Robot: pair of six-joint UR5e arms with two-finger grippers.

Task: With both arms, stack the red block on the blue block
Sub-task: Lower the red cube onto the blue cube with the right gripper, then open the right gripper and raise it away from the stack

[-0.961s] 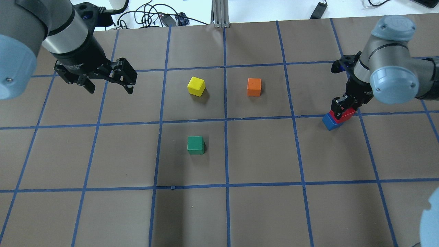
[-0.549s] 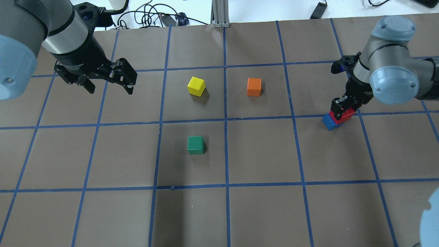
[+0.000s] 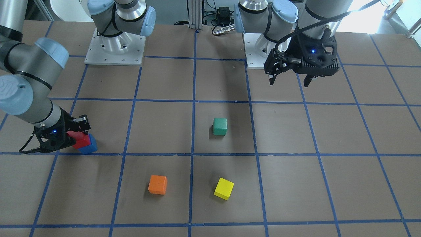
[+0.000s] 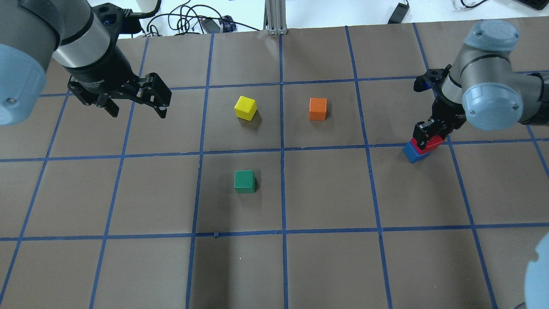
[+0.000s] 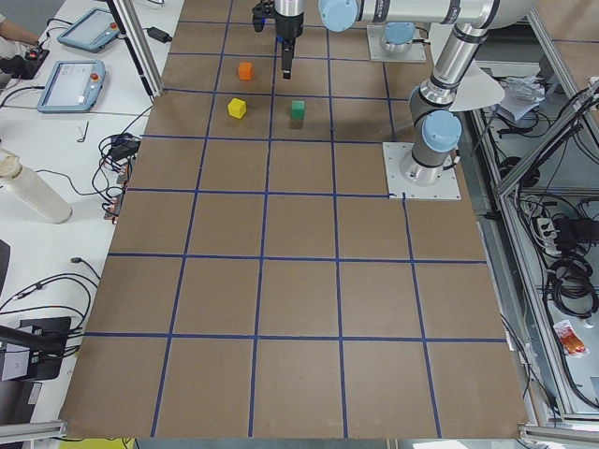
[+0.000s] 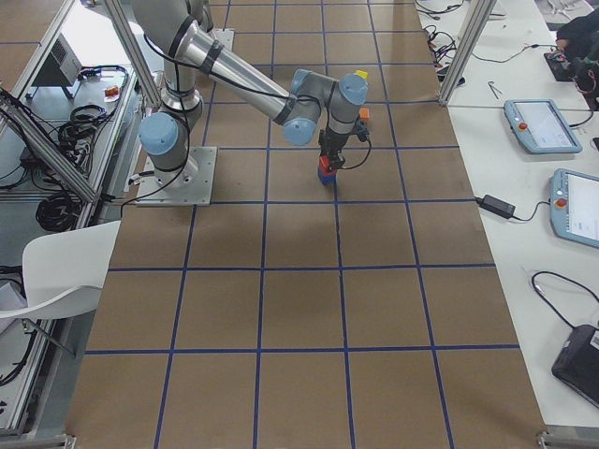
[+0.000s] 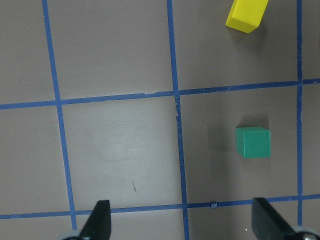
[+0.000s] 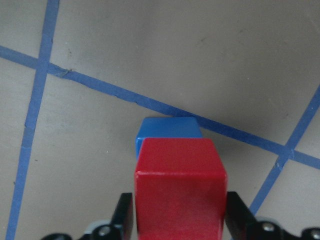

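Note:
The red block (image 4: 430, 145) sits on top of the blue block (image 4: 412, 152) at the table's right side, offset toward the right edge; both also show in the front view, red (image 3: 79, 140) over blue (image 3: 89, 146). My right gripper (image 4: 429, 135) is opening around the red block, its fingers (image 8: 124, 215) on both sides in the right wrist view, where the red block (image 8: 180, 190) covers most of the blue block (image 8: 169, 128). My left gripper (image 4: 137, 105) is open and empty, high over the table's far left; it also shows in the front view (image 3: 289, 80).
A yellow cube (image 4: 245, 107) and an orange cube (image 4: 318, 108) lie at mid-table, a green cube (image 4: 245, 181) nearer the robot. The brown table has a blue tape grid (image 4: 282, 150). Cables lie beyond the far edge (image 4: 193, 21).
Nothing has visibly moved.

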